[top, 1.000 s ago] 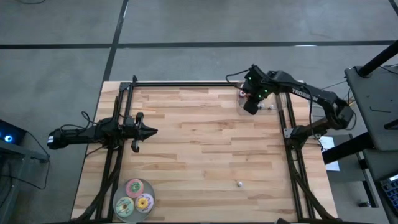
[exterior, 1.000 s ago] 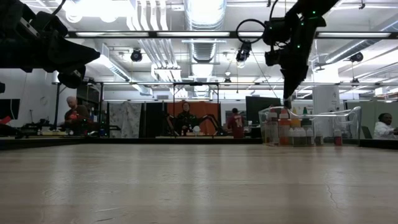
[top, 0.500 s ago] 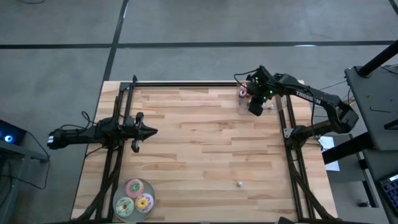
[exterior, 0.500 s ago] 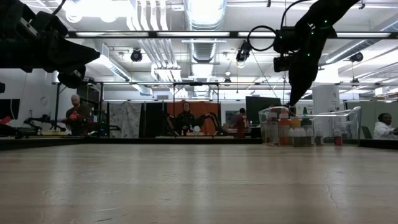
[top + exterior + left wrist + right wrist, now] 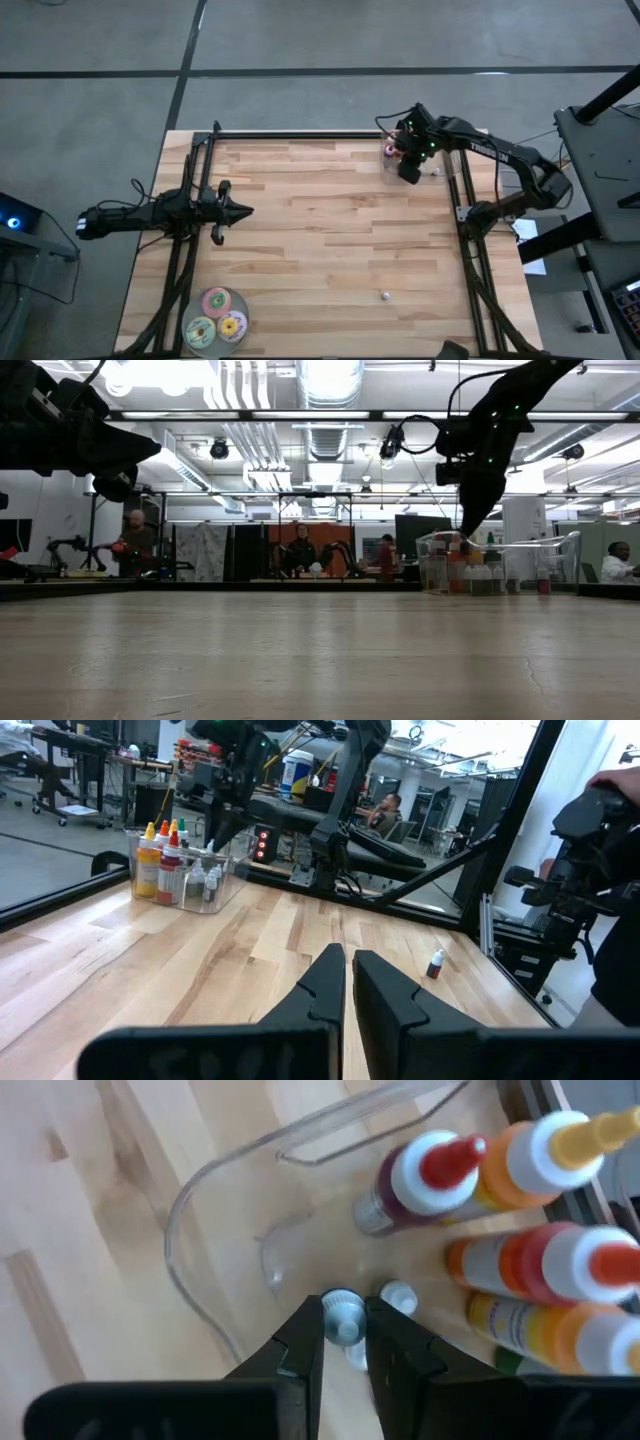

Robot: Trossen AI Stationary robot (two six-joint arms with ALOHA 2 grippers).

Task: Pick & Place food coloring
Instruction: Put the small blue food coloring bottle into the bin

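Desk (image 5: 320,240), near edge: 3 flat round discs (image 5: 216,317) side by side on a grey plate at the left near corner – one pink, one green, one whitish with a yellow centre. 1 tiny bottle (image 5: 385,295) stands alone on the wood toward the right near side; in the left wrist view it shows as a dark-bodied, pale-capped bottle (image 5: 435,964).

Mid desk, left side: left gripper (image 5: 243,211) held level above the wood, well apart from everything, fingers pressed together with only a thin slit between them in the left wrist view (image 5: 345,982).

Far right corner: 1 clear plastic bin (image 5: 215,1200) holding the food coloring. Right gripper (image 5: 408,172) points down into the bin; in the right wrist view its fingers pinch the pale cap of one small bottle (image 5: 341,1312), with 1 more small pale-capped bottle (image 5: 398,1296) just beside it. Behind these, about 5 larger squeeze bottles (image 5: 520,1270) packed together, touching: red, orange and yellow tips over white collars, bodies dark red, orange and yellow. Low view shows the bin (image 5: 495,565) with a row of bottles inside and the right gripper (image 5: 468,530) dipping to its top.

Room beyond the desk: several people, too small to count surely.
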